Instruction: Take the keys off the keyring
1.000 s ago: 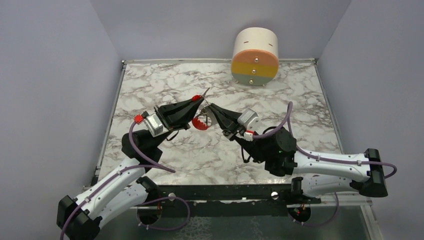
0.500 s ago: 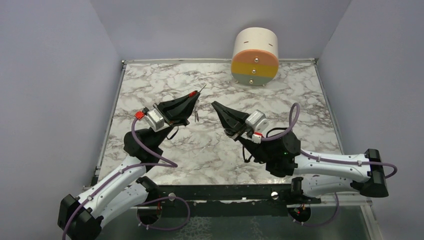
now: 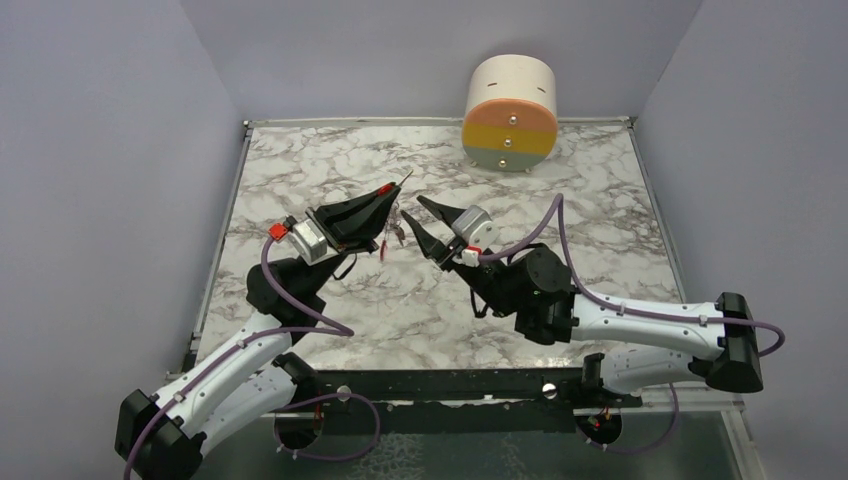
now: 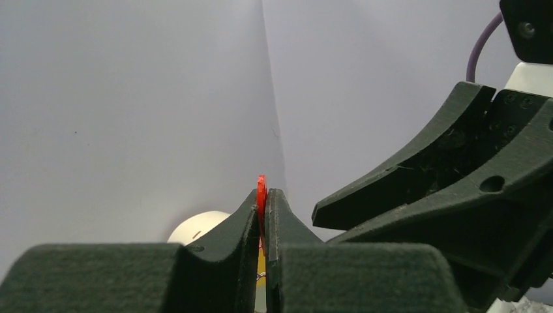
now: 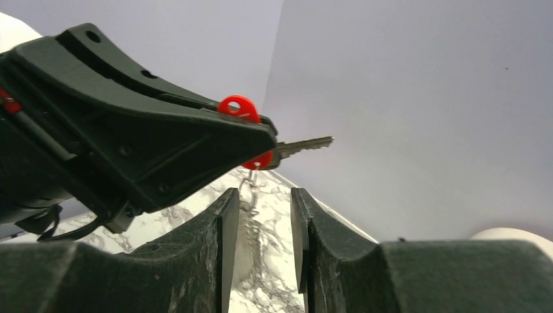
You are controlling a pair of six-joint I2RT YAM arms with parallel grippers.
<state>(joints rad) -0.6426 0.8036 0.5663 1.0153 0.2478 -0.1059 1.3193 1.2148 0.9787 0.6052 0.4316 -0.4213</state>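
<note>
1. Jaws first: L gripper (image 4: 262, 203) is clamped tight on the red-headed key (image 5: 239, 107). It pinches the key by the head, w/ the blade sticking out past the tips, up off the table (image 3: 600, 200).
2. R gripper (image 5: 264, 199) stands partly open w/ a modest gap, holding nothing. Its fingers (image 5: 215, 235) are short of the keyring (image 5: 247, 188), just below the L tips. Can't tell if a pad brushes a link.
3. Where the keyring is: silver links hang straight down from the key head, mid-air over the marble. Lower end shows a small red piece in the top view. Dark-headed key: can't find it in any view.
4. Step in hand, as I read it: L anchors the key while R lines up to grab the chain/ring so the two can be worked apart. Red key looks not yet off, so prob. early-to-mid task.
5. Next move needs R to close on the ring itself, close by the key head, not lower on loose links. Then pull/twist along the ring's split. Tiny target, so a small aim error means shutting on air or setting the chain swinging.
6. Risk: L grips a thin flat head, so a hard tug could slide the key out.
</note>
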